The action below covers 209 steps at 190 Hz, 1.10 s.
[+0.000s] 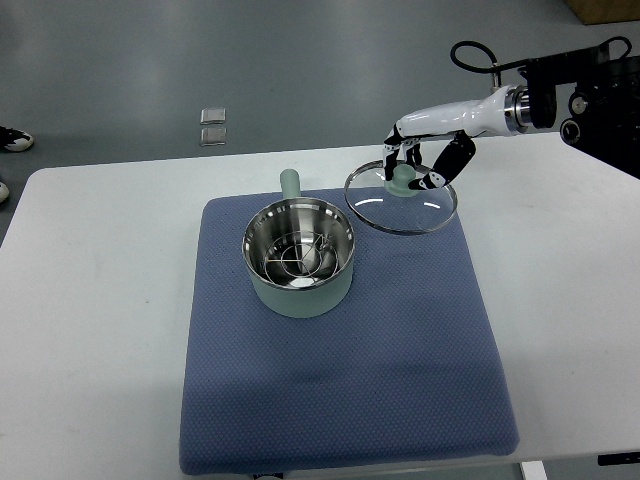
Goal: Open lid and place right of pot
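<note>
So the white table (90, 260) is taking up most of the shot, with a blue mat (400, 360) lying square across the middle. The pot (299, 257) is sitting on the upper left part of the mat, already open, handle poking away from the robot, and something shiny, maybe a rack, is lying inside. The right arm is reaching in from the upper right edge, and the right hand (424, 160) is clamping its fingers around the green knob (402, 181) of the glass lid (402, 199). The lid is sitting up and to the right of the pot, its near rim over the mat's top right corner area, its left rim just beside the pot's rim but looking apart from it. Can't tell if it's touching down or hovering slightly, though it's looking pretty flat. No left arm showing anywhere. My guess is the lift is done, and what's left is lowering and letting go, since the lid is already lying right of the pot, directly under the hand.
</note>
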Tool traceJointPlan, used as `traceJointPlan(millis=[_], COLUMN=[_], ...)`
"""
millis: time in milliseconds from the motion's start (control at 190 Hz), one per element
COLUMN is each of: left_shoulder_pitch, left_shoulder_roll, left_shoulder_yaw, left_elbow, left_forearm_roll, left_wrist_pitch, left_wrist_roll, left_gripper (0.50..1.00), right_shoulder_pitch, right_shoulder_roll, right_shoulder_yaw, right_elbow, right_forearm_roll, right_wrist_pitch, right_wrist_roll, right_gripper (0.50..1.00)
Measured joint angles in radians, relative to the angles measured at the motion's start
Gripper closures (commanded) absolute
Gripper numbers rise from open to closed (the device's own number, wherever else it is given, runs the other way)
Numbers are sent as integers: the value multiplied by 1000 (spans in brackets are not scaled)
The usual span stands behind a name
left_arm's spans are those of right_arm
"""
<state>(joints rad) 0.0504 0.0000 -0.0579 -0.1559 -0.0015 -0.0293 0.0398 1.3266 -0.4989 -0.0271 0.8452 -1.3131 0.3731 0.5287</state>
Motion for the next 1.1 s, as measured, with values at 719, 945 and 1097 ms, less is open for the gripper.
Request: traceJointPlan(millis=[719,945,1097], left_shoulder_pitch=[-1,-1,-1], left_shoulder_roll=[0,0,0], left_shoulder_yaw=[1,1,1], left_elbow=[-2,-2,-2], left_forearm_roll=[0,0,0], left_wrist_pitch=[0,0,0], left_wrist_roll=[2,2,2], left_gripper=[500,500,500], right_shoulder_pitch=[-191,-218,-253], right_shoulder_roll=[-13,-6,39], right_shoulder_yaw=[45,144,210], right_elbow=[-1,-49,-130], right_forearm_roll=[53,307,717], right_wrist_pitch=[-82,-36,17], right_wrist_roll=[16,-13,-147], right_gripper=[572,570,570])
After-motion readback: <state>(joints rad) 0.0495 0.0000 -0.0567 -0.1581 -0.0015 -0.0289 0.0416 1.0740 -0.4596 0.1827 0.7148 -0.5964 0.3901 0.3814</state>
